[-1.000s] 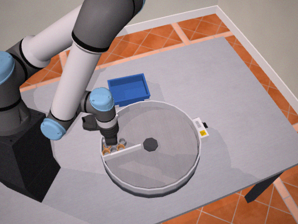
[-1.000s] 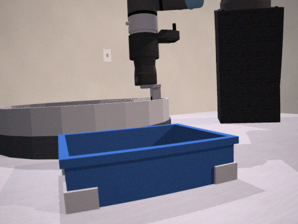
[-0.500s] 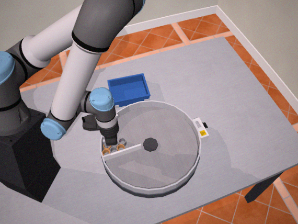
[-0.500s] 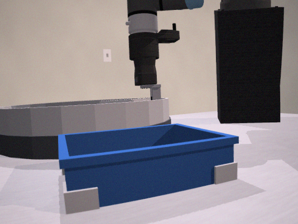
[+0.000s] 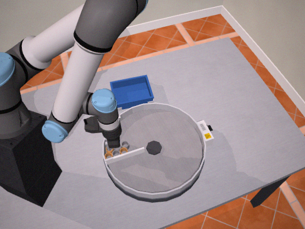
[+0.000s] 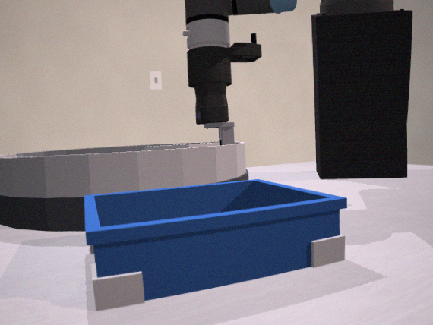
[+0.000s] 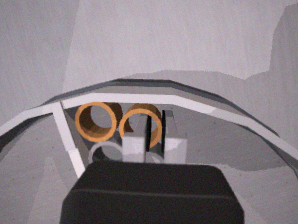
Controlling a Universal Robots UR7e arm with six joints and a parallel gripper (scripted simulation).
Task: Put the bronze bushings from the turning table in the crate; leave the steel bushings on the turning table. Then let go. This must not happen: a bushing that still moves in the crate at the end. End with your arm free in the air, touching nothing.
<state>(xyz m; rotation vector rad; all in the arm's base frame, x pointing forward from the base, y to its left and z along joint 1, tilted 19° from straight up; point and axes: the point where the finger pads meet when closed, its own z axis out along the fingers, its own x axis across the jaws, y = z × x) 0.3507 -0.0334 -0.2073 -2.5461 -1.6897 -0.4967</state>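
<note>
Wrist view, nearest first: gripper (image 7: 149, 142) is closed narrow on the wall of a bronze bushing (image 7: 142, 125), one finger (image 7: 134, 148) outside the ring, the other inside its bore. Bushing stands upright on the turning table (image 5: 187, 176), in the pocket between the rim and the white divider bar (image 5: 126, 155).

Just left of the held bushing, a second bronze bushing (image 7: 96, 121), touching or nearly touching it. In front of both, closer to the camera, a steel bushing (image 7: 102, 150), partly hidden behind the gripper body. From the top view the same pocket shows bronze rings (image 5: 108, 154) and steel rings (image 5: 125, 145) bunched by the divider, all under the gripper; exact count not readable there.

Black hub (image 5: 153, 147) sits at the table centre, at the inner end of the divider. White label plate with a yellow warning sticker (image 5: 205, 130) is on the table's far rim, opposite side from the bushings.

Blue crate (image 5: 131, 91) sits just beside the turning table's rim, near the gripper's side; the exterior view shows grey corner blocks (image 6: 118, 290) locating it. No bushing visible in the crate.

Black pedestal (image 5: 24, 160) with the arm's base is to the left of the turning table and the crate in the top view, well apart.
</note>
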